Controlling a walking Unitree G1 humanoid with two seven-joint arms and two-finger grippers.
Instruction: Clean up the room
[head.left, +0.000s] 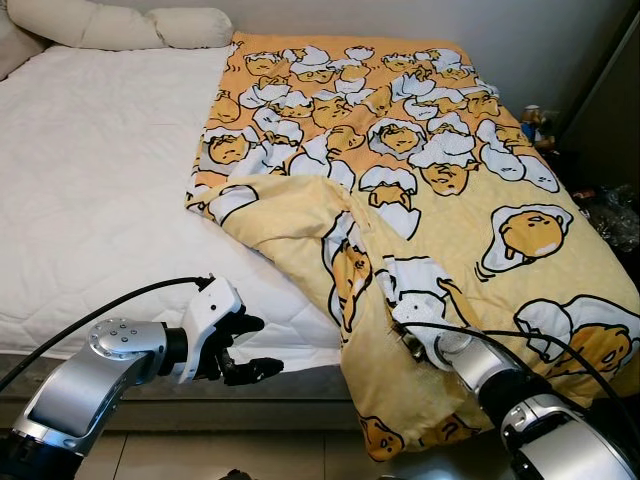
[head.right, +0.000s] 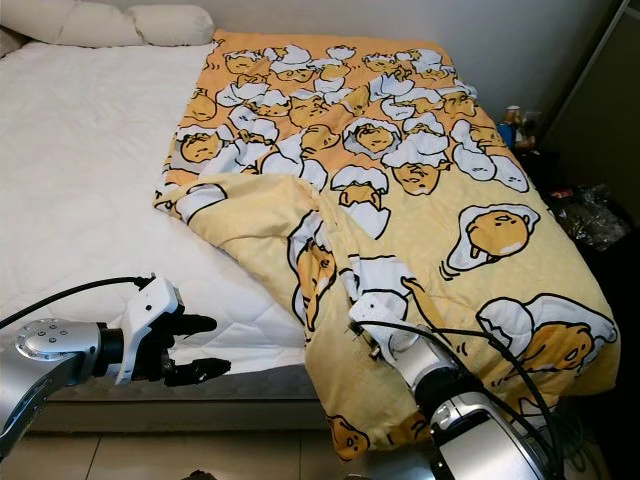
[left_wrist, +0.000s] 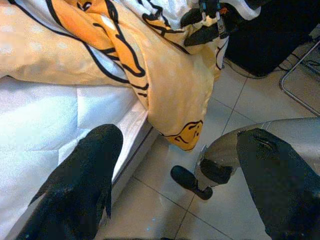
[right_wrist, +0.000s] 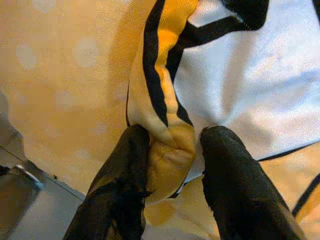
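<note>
A yellow blanket (head.left: 420, 190) printed with cartoon eggs covers the right half of the bed, its left part folded back over itself. One corner hangs off the front edge toward the floor. My right gripper (right_wrist: 172, 150) is shut on a fold of the blanket (right_wrist: 165, 125) near that front edge; its wrist (head.left: 440, 350) is in plain view above the cloth. Open and holding nothing, my left gripper (head.left: 245, 348) hovers at the bed's front edge, left of the hanging corner.
The white mattress (head.left: 90, 190) lies bare on the left, with pillows (head.left: 120, 25) at the head. A dark cabinet (head.left: 610, 120) and small items (head.left: 535, 125) stand to the right of the bed. Tiled floor (left_wrist: 235, 115) runs along the front.
</note>
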